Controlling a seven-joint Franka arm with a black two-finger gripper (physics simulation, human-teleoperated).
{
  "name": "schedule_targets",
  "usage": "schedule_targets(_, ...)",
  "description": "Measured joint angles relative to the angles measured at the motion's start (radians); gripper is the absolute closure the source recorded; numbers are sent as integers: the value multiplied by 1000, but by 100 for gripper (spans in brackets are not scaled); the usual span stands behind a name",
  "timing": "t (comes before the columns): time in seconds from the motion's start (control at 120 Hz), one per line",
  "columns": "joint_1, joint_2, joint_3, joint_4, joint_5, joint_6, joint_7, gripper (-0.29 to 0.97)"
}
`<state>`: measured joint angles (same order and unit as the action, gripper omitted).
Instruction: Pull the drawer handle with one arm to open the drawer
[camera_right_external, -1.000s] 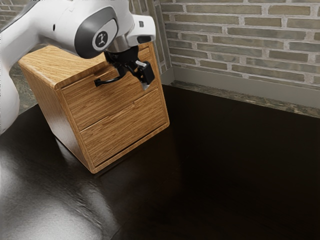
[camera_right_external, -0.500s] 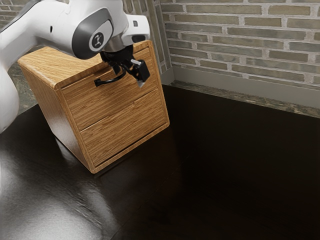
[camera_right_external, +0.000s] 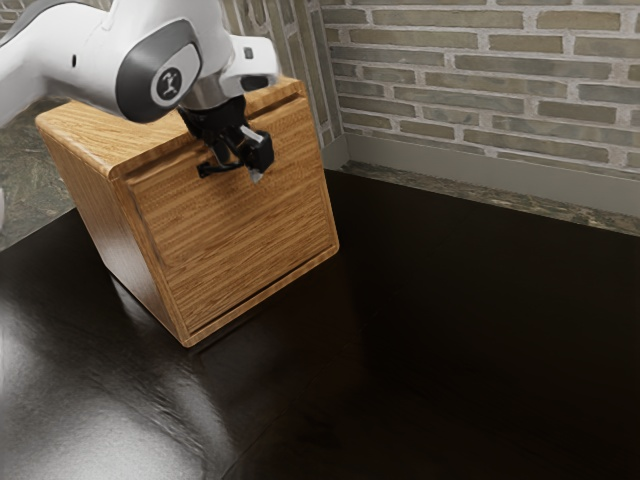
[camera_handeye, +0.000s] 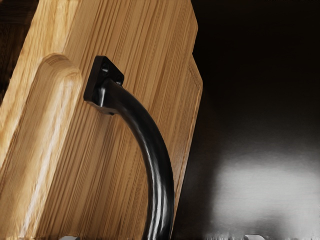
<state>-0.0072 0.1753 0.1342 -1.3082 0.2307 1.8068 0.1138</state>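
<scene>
Exterior view: the white arm enters from the upper left of the frame; its black gripper (camera_right_external: 247, 160) sits at the drawer handle (camera_right_external: 211, 168), high on the drawer front (camera_right_external: 240, 235) of the wooden cabinet (camera_right_external: 95, 130), left of centre on the dark table (camera_right_external: 450, 340); the front appears level with the cabinet frame. Wrist view: the curved black handle (camera_handeye: 150, 145), bolted to the wood, runs down between two grey fingertips (camera_handeye: 252, 237) standing spread, neither touching it.

The hand (camera_right_external: 243, 163) has moved in against the cabinet's (camera_right_external: 240, 240) upper front, straddling the handle (camera_right_external: 209, 169). The step that crossed the cabinet's front has flattened into one flush face.
</scene>
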Motion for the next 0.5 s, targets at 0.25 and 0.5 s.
schedule_targets(0.25, -37, -81, -52, -102, 5, -11, -7, 15)
schedule_targets(0.5, -28, -120, -120, -136, 2, -15, -17, 33)
